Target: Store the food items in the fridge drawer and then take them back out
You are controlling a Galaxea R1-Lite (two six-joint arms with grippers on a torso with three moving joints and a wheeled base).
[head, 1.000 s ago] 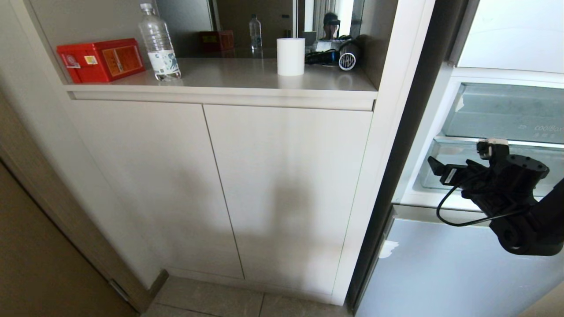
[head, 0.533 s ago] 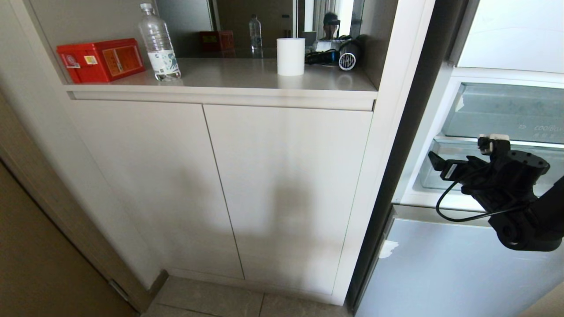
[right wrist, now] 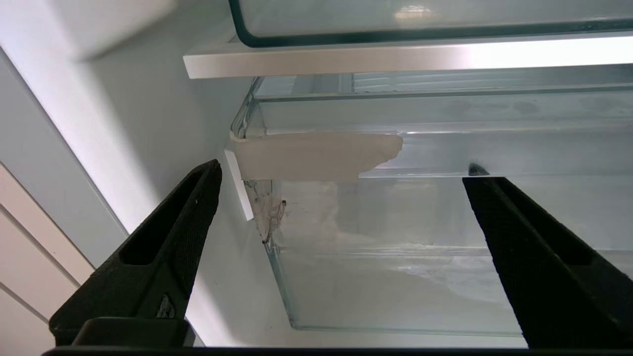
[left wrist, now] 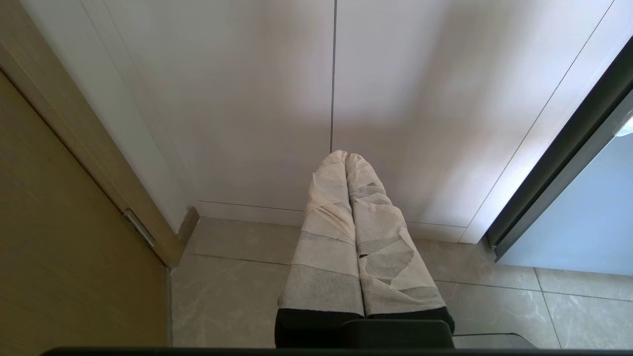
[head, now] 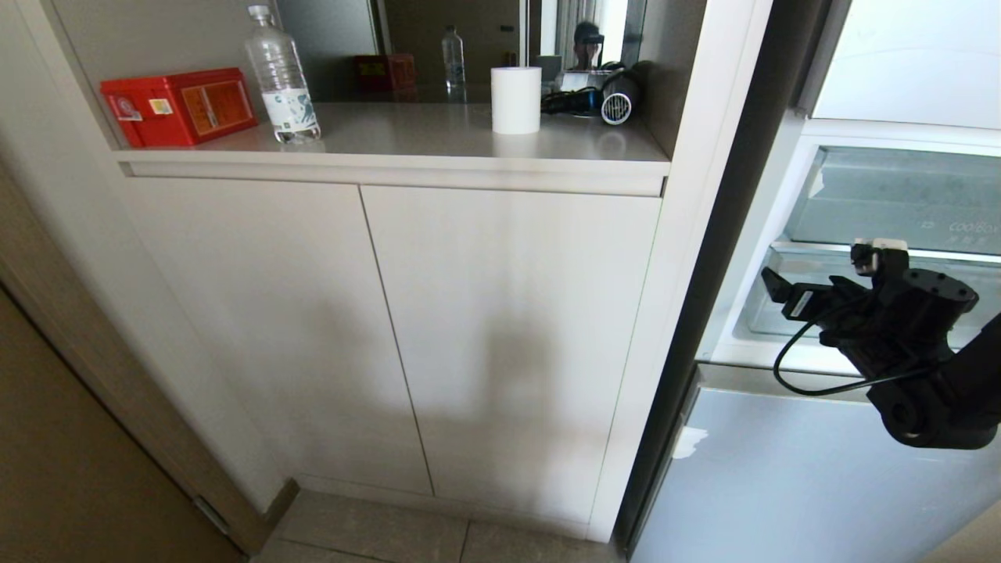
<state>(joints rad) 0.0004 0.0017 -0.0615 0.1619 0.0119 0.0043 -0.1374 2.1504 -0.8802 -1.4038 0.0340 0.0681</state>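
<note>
Right gripper (right wrist: pixel 341 247) spread wide, empty, facing drawer (right wrist: pixel 395 277) front near the tape (right wrist: pixel 316 155) — hook the top rim squarely, pull straight. Left gripper (left wrist: pixel 346 163) clenched, parked.

A pale cabinet (head: pixel 391 328) with two plain doors stands under an open shelf (head: pixel 422 137) backed by a mirror (head: pixel 453 39). On the shelf sit a red box (head: pixel 180 105), a bottle (head: pixel 281 74), a white roll (head: pixel 516 100) and a hairdryer (head: pixel 606 100). The floor (left wrist: pixel 237 277) is grey tile; a wooden door (head: pixel 70 461) stands left.
</note>
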